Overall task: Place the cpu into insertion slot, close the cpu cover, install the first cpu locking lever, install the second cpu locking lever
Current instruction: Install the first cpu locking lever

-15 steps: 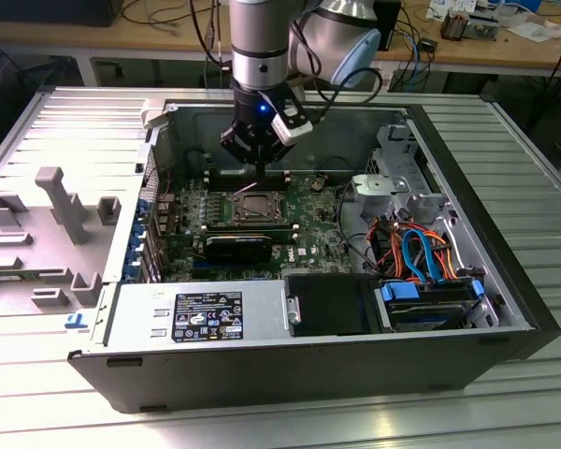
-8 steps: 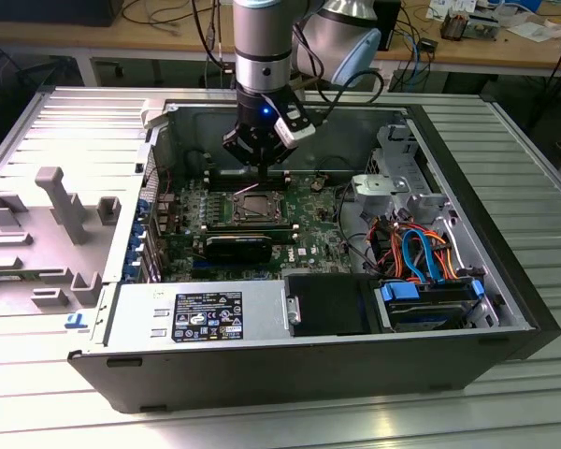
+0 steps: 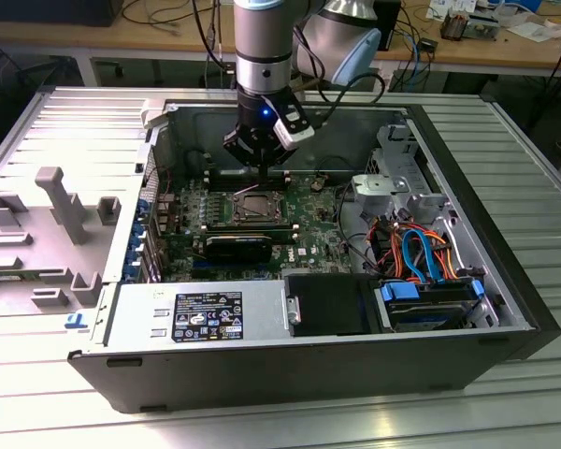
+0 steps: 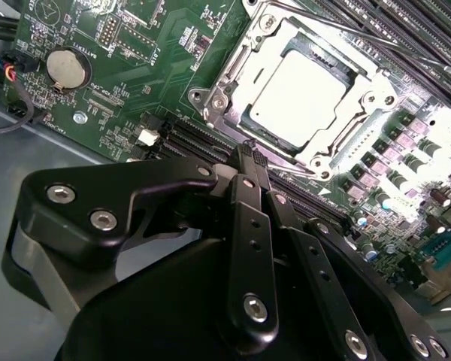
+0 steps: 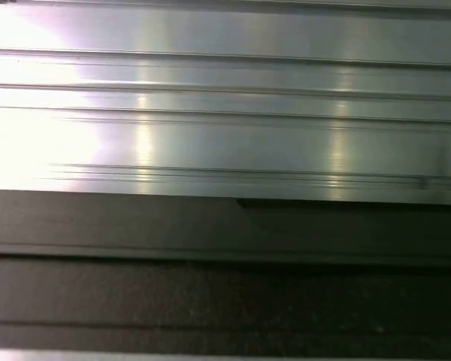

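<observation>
Claw [image 4: 248,153] closed on nothing, held just beside the insertion slot [image 4: 204,98].
The cpu [image 4: 297,90] is seated in the slot, its silvery top framed by the cpu cover [image 4: 240,75] laid flat over it. In the exterior view, the arm is lowered into the open computer case [image 3: 505,281] on the table [image 3: 533,168].

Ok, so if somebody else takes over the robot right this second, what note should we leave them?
Gripper: the pincer is shut with nothing in it, right at the edge of the insertion slot.
Things: the cpu sits in the slot. The cpu cover lies flat over it, with the chip showing through its window.
Done: cpu in, cover closed.
Left: the locking levers. I cannot tell whether either is hooked down.
</observation>
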Motion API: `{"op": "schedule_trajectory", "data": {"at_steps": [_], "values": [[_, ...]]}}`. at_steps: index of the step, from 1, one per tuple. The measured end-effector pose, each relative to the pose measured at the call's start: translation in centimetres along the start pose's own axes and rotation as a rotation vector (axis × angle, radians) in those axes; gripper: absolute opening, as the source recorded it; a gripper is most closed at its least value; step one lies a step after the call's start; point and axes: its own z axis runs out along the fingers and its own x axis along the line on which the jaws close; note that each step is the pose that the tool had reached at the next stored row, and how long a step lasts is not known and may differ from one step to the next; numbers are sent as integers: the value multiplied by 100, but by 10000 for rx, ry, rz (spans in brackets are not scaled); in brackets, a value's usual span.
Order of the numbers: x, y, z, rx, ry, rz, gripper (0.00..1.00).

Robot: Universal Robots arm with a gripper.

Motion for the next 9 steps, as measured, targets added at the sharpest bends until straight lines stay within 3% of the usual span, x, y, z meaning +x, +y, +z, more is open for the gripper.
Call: {"op": "schedule_trajectory", "data": {"at_steps": [9], "values": [[-20,1,56,4,6,105,11]]}}
